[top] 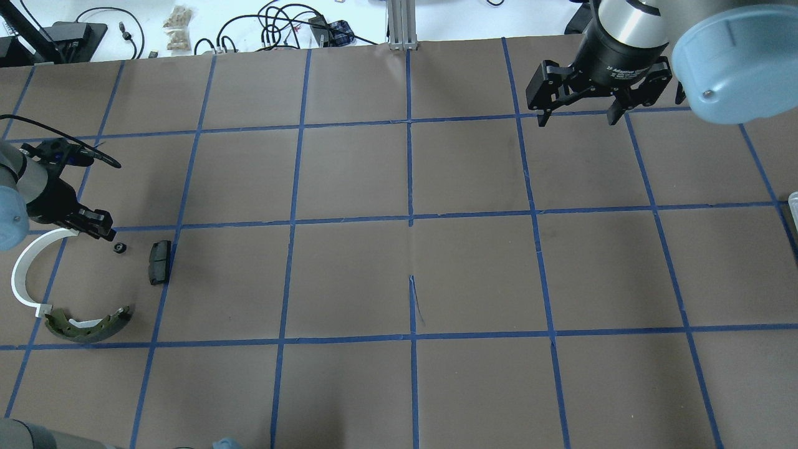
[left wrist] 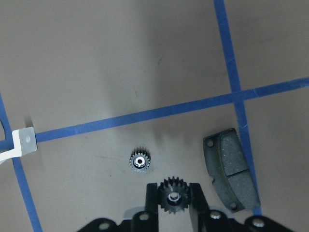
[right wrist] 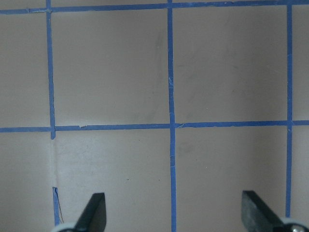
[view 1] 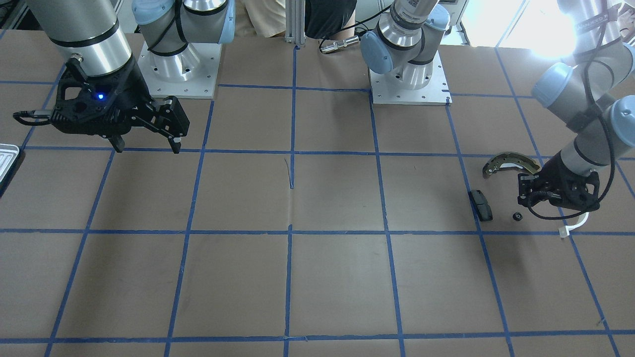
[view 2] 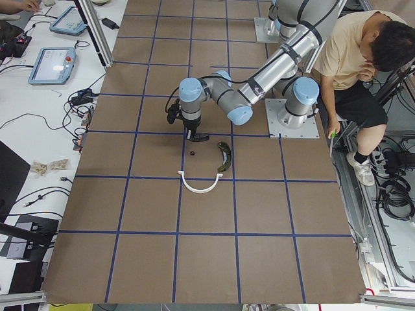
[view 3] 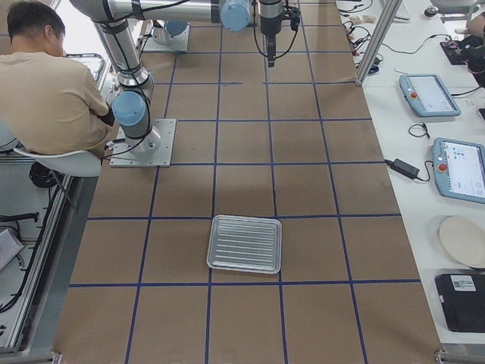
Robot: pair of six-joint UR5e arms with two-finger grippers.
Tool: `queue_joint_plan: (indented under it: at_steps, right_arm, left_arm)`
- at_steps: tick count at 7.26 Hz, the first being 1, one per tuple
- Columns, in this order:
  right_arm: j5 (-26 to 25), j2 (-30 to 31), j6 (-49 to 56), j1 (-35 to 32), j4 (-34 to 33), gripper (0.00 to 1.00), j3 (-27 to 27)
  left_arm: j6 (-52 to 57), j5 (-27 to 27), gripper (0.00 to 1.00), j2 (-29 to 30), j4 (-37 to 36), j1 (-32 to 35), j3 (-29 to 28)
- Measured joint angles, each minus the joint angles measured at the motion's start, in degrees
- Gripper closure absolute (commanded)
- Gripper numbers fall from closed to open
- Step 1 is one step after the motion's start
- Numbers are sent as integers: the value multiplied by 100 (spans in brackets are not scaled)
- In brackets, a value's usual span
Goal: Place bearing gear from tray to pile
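Note:
My left gripper (left wrist: pixel 174 212) is shut on a small black bearing gear (left wrist: pixel 174 197), low over the pile at the table's left end. A second gear (left wrist: pixel 140 160) lies on the paper just ahead of it and also shows in the overhead view (top: pixel 120 247). The pile holds a black pad (top: pixel 159 262), a white plastic arc (top: pixel 24 274) and a bronze-grey brake shoe (top: pixel 90 324). My right gripper (top: pixel 576 117) is open and empty, hovering at the far right. The tray (view 3: pixel 245 243) sits empty at the right end; only its edge shows in the front view (view 1: pixel 7 157).
The table is brown paper with a blue tape grid (top: pixel 410 218). Both arm bases (view 1: pixel 409 84) stand at the robot side. A seated person (view 2: pixel 363 58) is beside the table. Cables and tablets (view 3: pixel 428 92) lie on the white bench beyond the operators' edge.

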State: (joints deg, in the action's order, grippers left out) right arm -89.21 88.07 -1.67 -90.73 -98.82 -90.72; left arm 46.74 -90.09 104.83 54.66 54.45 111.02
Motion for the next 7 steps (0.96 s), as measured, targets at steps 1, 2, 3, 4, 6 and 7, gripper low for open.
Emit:
queue_joint_plan:
  at_steps: [1, 2, 3, 4, 6, 7]
  right_arm:
    - [0, 0, 0, 1, -7, 0, 1]
    - [2, 0, 0, 3, -16, 0, 1]
    - [6, 0, 0, 3, -20, 0, 1]
    - [8, 0, 0, 3, -22, 0, 4]
    - [15, -3, -2, 3, -23, 0, 8]
    - [17, -5, -6, 3, -23, 0, 10]
  left_arm:
    - [9, -29, 100, 130, -30, -26, -9]
    - [-5, -51, 100, 238, -44, -31, -14]
    - [-21, -58, 100, 318, -47, -21, -15]
    - [-34, -61, 100, 365, -46, -9, -13]
    - [-23, -58, 91, 406, -50, 2, -2]
    - [-11, -58, 66, 414, -51, 7, -2]
